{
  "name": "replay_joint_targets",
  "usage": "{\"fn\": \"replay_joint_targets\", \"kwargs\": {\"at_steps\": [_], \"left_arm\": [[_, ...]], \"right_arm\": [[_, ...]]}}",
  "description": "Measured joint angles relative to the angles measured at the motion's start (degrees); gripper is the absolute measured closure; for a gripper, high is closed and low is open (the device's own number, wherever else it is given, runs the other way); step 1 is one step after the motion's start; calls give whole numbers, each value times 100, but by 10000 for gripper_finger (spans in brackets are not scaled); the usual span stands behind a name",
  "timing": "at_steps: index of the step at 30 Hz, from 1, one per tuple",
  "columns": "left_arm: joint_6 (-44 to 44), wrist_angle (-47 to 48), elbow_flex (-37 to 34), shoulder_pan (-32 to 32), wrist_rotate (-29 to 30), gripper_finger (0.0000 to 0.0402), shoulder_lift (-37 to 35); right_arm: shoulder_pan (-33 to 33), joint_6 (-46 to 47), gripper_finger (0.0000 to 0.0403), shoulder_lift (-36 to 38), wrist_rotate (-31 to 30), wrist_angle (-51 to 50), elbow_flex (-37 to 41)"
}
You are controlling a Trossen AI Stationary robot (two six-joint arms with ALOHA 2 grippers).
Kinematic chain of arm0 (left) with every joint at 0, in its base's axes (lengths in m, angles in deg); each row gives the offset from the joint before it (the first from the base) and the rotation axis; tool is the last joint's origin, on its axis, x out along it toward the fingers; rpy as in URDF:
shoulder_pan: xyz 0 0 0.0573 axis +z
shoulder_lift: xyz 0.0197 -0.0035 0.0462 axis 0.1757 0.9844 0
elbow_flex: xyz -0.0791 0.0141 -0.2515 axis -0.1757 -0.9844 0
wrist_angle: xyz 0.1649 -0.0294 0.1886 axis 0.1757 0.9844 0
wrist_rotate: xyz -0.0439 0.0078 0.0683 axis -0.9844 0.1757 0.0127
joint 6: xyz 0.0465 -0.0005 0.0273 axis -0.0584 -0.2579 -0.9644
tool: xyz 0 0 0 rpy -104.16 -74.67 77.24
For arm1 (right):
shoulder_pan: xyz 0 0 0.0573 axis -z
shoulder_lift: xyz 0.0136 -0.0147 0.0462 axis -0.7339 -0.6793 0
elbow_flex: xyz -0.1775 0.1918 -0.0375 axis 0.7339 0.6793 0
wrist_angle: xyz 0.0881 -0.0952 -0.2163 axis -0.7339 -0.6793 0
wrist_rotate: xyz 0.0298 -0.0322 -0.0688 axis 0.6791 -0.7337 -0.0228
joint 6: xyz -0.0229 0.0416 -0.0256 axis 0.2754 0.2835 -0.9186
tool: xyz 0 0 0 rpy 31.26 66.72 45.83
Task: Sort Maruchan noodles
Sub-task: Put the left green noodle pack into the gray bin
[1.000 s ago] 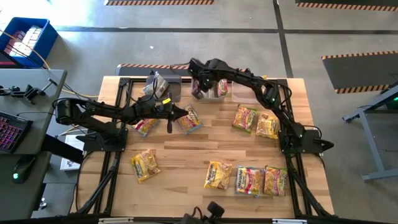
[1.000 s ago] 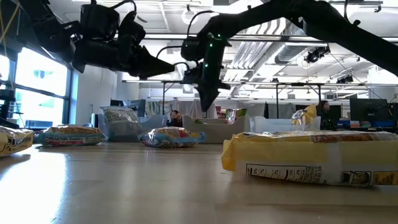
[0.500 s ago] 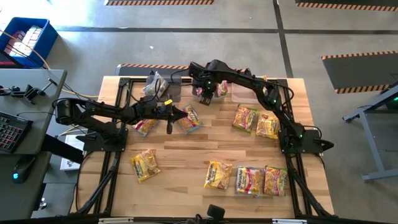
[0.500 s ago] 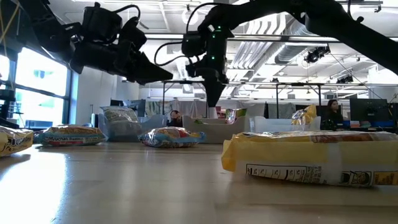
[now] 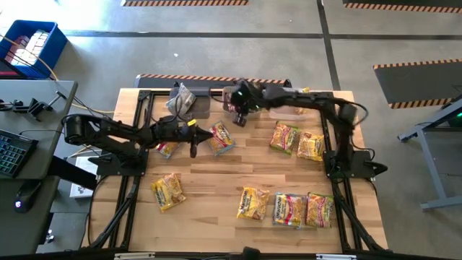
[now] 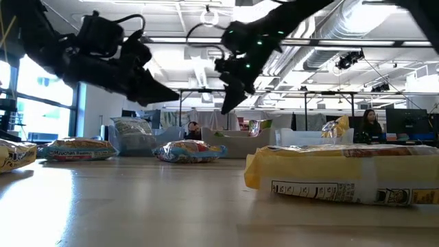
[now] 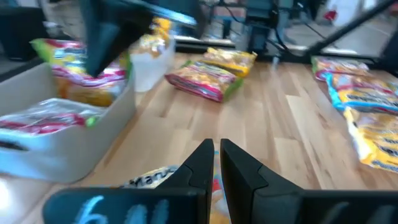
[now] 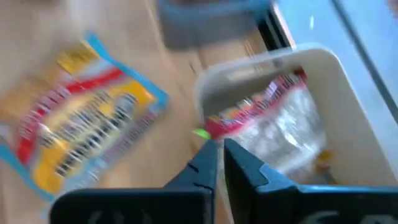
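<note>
Currently the right gripper (image 5: pixel 238 119), fingers together and empty, is being held just beside the pale rectangular plastic bin (image 5: pixel 254 105) near the frame's upper centre. The left gripper (image 5: pixel 193 148), also together, is being held above the blue-edged yellow crinkly noodle packet (image 5: pixel 221 138) at centre left. Packets may be pushed aside, since closed fingers cannot be gripping anything.

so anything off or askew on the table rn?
Nothing damaged or spilled. The loose noodle packets lie flat at mixed angles, unsorted. Both claws are shut and empty: the right claw hangs by the middle bin, the left claw beside a blue-edged packet.
</note>
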Motion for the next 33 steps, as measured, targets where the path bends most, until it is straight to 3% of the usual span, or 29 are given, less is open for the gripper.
{"fn": "replay_joint_targets", "kwargs": {"at_steps": [3, 6, 15, 19, 33], "left_arm": [[93, -450, -258, 7, 313, 383, 0], [88, -521, -309, 11, 407, 383, 0], [-248, -496, -232, 24, 804, 383, 2], [-408, -495, -151, 22, 886, 383, 2], [-490, -342, -104, 15, 803, 383, 2]], "right_arm": [[-151, 418, 395, 410, -156, 1568, 1226], [-264, 557, 374, 475, -300, 2645, 1874], [-190, 635, 217, 233, -640, 2849, 1926], [-77, 622, 169, 186, -644, 2915, 1923], [-37, 811, 166, 45, -444, 3155, 1923]]}}
